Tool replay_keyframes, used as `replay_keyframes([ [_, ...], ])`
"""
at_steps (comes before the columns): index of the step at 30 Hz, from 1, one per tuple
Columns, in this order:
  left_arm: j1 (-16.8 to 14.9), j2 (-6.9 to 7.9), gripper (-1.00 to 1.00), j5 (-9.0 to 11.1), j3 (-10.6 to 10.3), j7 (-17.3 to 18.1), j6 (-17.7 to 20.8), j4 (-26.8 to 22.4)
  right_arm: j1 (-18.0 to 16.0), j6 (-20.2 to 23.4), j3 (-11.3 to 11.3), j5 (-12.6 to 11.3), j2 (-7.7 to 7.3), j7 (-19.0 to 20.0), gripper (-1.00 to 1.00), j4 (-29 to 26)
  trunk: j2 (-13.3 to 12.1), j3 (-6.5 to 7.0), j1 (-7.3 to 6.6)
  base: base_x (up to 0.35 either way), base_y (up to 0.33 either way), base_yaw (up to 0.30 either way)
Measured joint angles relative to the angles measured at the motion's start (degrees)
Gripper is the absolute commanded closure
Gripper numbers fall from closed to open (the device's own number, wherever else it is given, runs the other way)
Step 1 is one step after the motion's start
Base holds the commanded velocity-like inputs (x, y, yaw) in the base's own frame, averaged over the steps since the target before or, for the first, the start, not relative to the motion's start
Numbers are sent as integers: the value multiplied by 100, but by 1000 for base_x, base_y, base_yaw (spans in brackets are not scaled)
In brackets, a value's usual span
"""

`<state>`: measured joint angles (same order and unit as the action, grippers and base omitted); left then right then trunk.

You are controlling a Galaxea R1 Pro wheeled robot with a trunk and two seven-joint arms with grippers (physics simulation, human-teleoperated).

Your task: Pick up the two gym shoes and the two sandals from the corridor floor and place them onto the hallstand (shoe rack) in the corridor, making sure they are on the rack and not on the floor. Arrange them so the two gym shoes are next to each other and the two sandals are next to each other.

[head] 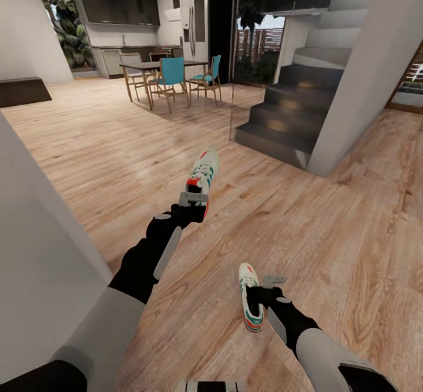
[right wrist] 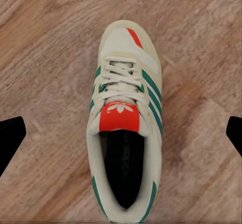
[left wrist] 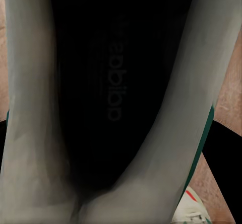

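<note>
Wood-plank corridor floor (head: 329, 227), open-plan room behind. Right gripper (head: 271, 280) spread wide, empty, hanging just above the second gym shoe (right wrist: 125, 133), which lies flat on the planks; shoe's long axis runs across the gap between the fingertips (good alignment, I'd say). Left gripper (head: 194, 199) clamped on the first gym shoe's (head: 204, 174) heel, held off the floor, toe pointing away.

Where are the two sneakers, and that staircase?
Sneaker at the left tool (head: 205, 171): head view, on its striped side.
Sneaker by the right tool (right wrist: 126, 128): right wrist view, on its red tongue.
Staircase (head: 294, 110): head view, on a dark step.
</note>
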<state>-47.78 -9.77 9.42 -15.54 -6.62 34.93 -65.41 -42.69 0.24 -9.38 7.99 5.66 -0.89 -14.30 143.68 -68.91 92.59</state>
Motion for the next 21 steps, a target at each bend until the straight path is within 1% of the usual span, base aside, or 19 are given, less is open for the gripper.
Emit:
replay_keyframes([
  [8,0,1,100,1,0,0,1,-1,0,0,1,2,0,4,-100,1,11,-249,21,0,0,64],
  [17,0,1,100,1,0,0,1,-1,-1,0,2,3,0,2,-100,1,23,-531,44,0,0,114],
  [21,0,2,100,2,0,0,1,-2,-1,0,-2,3,0,0,-100,1,24,-568,44,0,0,137],
])
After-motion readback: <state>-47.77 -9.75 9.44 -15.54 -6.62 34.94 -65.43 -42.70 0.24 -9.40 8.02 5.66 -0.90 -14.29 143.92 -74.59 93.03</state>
